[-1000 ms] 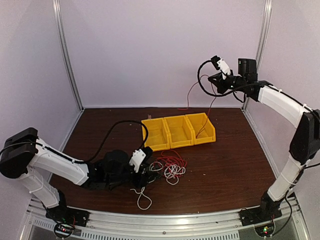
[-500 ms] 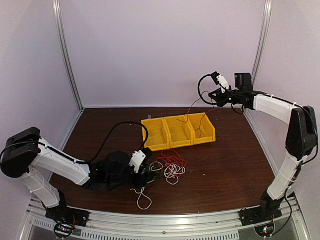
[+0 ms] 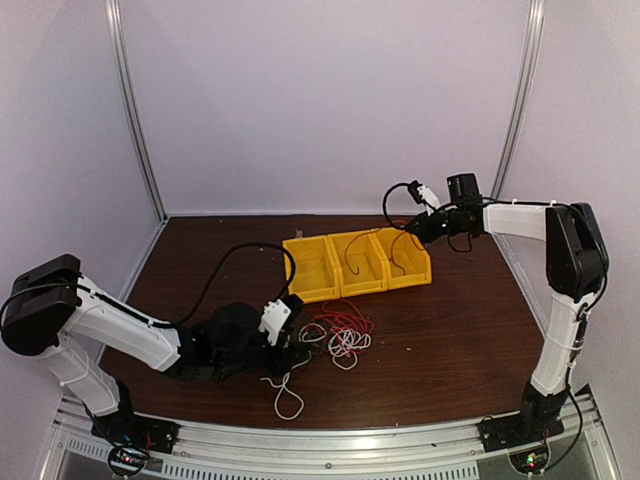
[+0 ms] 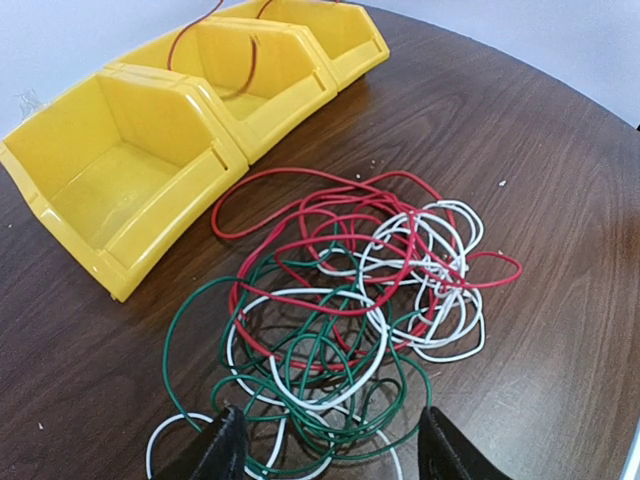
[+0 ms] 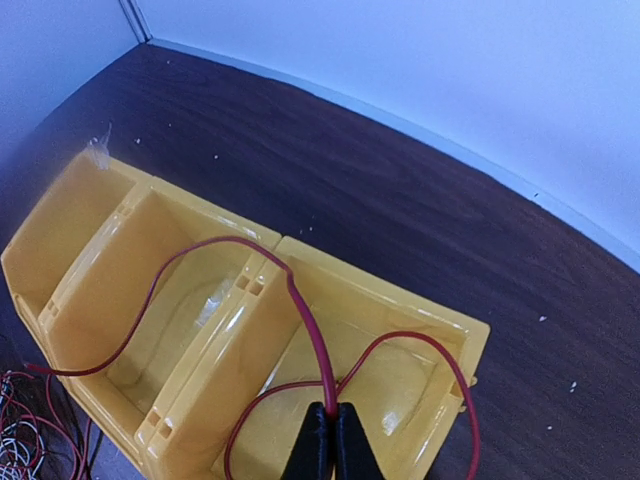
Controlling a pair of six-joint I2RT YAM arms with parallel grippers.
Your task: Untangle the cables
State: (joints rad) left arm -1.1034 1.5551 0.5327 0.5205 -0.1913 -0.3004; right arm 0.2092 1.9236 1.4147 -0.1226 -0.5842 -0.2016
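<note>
The cables lie in a loose tangle point(image 3: 340, 335) of red, white and green wires on the brown table, in front of three yellow bins point(image 3: 315, 290). In the left wrist view the tangle point(image 4: 345, 290) lies just ahead of my left gripper point(image 4: 332, 455). That gripper is open and low, with green and white loops between its fingers. My right gripper point(image 5: 331, 425) is shut on a red cable point(image 5: 309, 322) just above the right-hand bin point(image 5: 400, 300). This cable drapes over the bin divider and runs across the middle bin towards the tangle. In the top view the right gripper point(image 3: 418, 228) is at the bins' far right end.
A single white loop point(image 3: 288, 398) trails from the tangle towards the table's near edge. The left bin point(image 4: 120, 180) holds nothing. Enclosure walls and metal posts stand close behind and beside the table.
My right arm has come down from high above the bins to just over the right-hand bin, with the red cable in its grip. The cable now sags into the bins. The left arm has stayed still.
</note>
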